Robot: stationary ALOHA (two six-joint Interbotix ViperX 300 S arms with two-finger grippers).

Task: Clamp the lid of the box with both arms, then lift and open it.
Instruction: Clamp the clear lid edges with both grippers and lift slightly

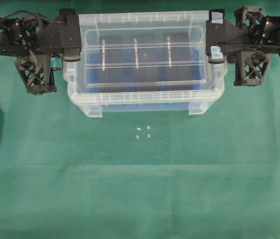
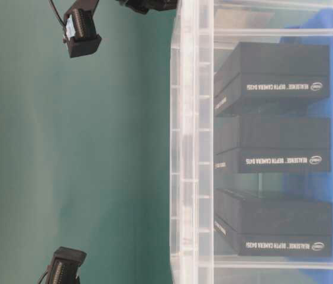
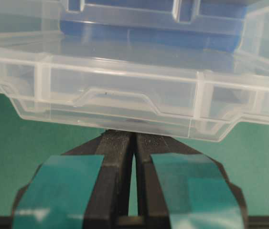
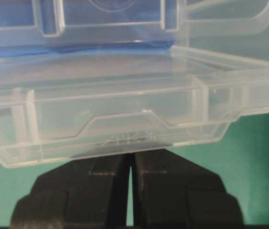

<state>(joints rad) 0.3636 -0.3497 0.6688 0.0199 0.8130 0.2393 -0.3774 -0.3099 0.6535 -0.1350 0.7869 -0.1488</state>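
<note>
The deep clear plastic tub [image 1: 144, 97], lined in blue and holding black rectangular blocks [image 2: 272, 145], sits on the green cloth-covered table [image 1: 140, 189]. It serves as the landmark here. Over its open top lies the flat clear rectangular lid [image 1: 144, 55], sitting square on the rim. Judging by the wrist views, the lid seems still at rest on the tub.

The lid's long axis runs from one arm to the other, so each short end faces a gripper. The left black gripper [image 3: 134, 138] meets the lid at the tub's left end. Its fingers [image 3: 117, 143] are drawn together with only a slit between them, resting beneath the edge of the lid's end tab. The right black gripper [image 4: 130, 157] mirrors this at the tub's right end, likewise closed beneath the lid's rim.

Both arms stand equally near, so lifting calls for matched upward motion.
</note>
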